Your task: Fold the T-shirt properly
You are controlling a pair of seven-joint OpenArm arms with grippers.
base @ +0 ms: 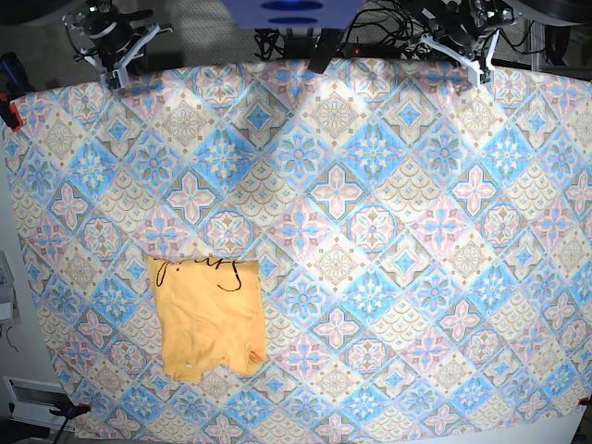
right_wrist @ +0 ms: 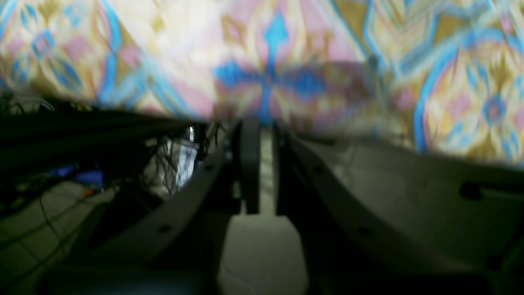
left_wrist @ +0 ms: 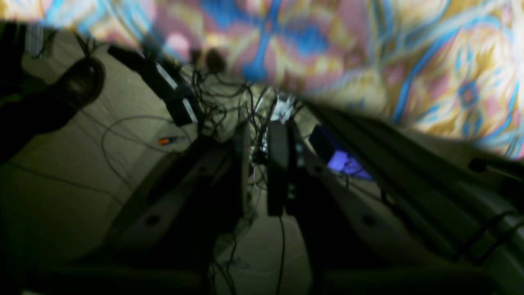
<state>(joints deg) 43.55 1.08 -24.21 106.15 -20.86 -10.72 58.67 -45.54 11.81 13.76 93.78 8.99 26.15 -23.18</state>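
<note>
The pale yellow-orange T-shirt (base: pixel 208 316) lies folded into a rough rectangle on the tablecloth's front left, with a thin black squiggle along its far edge. Neither wrist view shows it. My left gripper (base: pixel 482 72) hangs over the table's far right edge, far from the shirt. In its own view, the left gripper (left_wrist: pixel 262 123) has its fingers drawn nearly together with nothing between them. My right gripper (base: pixel 117 76) sits at the far left corner. The right wrist view shows this gripper (right_wrist: pixel 266 123) with only a slim gap between its empty fingers.
A blue-and-pink patterned tablecloth (base: pixel 370 231) covers the whole table. Both wrist views are blurred and look past the cloth's edge (left_wrist: pixel 368 53) to the floor. Cables (left_wrist: pixel 123 135) and dark boxes lie on that floor. More cables and gear crowd the table's far edge (base: pixel 305 37).
</note>
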